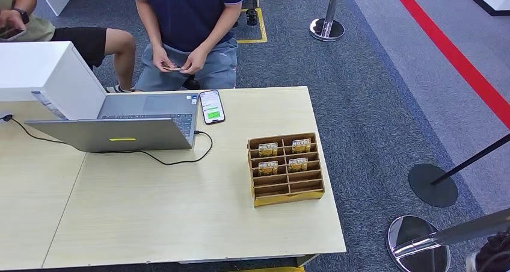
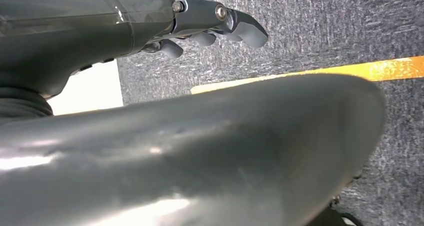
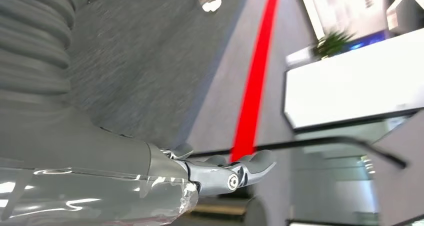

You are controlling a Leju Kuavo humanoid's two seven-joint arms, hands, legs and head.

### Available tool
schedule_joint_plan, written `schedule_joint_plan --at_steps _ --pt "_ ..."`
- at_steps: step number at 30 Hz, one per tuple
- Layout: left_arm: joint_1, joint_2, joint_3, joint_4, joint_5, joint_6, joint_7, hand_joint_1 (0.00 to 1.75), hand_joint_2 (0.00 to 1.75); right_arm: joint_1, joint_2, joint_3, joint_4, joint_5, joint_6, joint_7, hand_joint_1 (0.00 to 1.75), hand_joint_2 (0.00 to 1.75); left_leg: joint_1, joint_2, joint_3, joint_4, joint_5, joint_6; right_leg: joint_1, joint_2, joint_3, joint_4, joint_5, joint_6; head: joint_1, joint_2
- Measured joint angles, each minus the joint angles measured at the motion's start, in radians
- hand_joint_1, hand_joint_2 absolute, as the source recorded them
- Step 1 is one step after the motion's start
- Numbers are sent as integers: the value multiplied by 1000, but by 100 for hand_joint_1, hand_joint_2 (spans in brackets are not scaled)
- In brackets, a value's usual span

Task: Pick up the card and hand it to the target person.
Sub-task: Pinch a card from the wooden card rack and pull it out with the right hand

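Four cards (image 1: 268, 149) stand in the wooden rack (image 1: 286, 196), well ahead of my hands. Likely thin, light, slick: pinch a top edge. Left hand (image 2: 210, 28) and right hand (image 3: 220, 171) hang loose, holding nothing.

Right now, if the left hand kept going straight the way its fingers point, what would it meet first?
Probably just the grey carpet: the left hand holds nothing and nothing stands between its fingers and the floor, though depth is unclear.

Grey carpet (image 1: 373, 73) with a red stripe (image 1: 457, 58), pale wooden table (image 1: 180, 212), perhaps a white counter (image 3: 350, 86).
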Motion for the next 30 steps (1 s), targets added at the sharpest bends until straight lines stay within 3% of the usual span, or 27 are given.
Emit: schedule_joint_plan --at_steps 7,9,11,14,19,21,23,25,30 --pt "-1 -2 0 3 22 8 1 0 0 24 25 94 -291 -12 -86 12 0 175 0 0 0 0 0 0 0 -1 0 0 0 0 0 0" --pt "0 -3 0 3 28 9 1 0 0 33 24 134 -361 43 -117 29 0 175 0 -1 -1 0 0 0 0 -1 0 0 0 0 0 0" --pt "-1 -3 0 4 37 11 0 0 0 36 12 193 -438 203 -151 101 0 175 0 0 -2 0 0 0 0 -1 0 1 0 0 0 0" --pt "-3 -4 0 5 50 13 0 0 0 19 -30 313 -553 512 -167 292 0 175 0 0 -3 0 0 0 0 0 0 1 0 0 0 0" --pt "-4 -8 0 5 64 17 -1 0 0 -50 -108 526 -667 943 -38 571 0 175 0 -1 -2 0 1 1 0 -1 0 1 0 0 0 0" --pt "-4 -8 0 5 65 17 -1 0 0 -82 -129 611 -695 1074 33 637 0 87 0 -1 -1 0 1 1 0 -1 0 1 0 0 0 0" --pt "-4 -9 0 5 65 17 -1 0 0 -114 -145 692 -715 1161 95 676 0 87 0 -1 -1 0 1 1 0 -1 0 1 0 0 0 0" --pt "-4 -9 0 6 65 17 -1 0 0 -143 -156 766 -725 1208 143 704 0 175 0 -1 -1 0 1 1 0 -1 0 1 0 0 0 0" --pt "-4 -9 0 6 67 17 1 0 0 -213 -173 917 -729 1288 267 770 0 175 0 -1 -2 0 1 1 0 -1 -1 1 0 0 0 0"
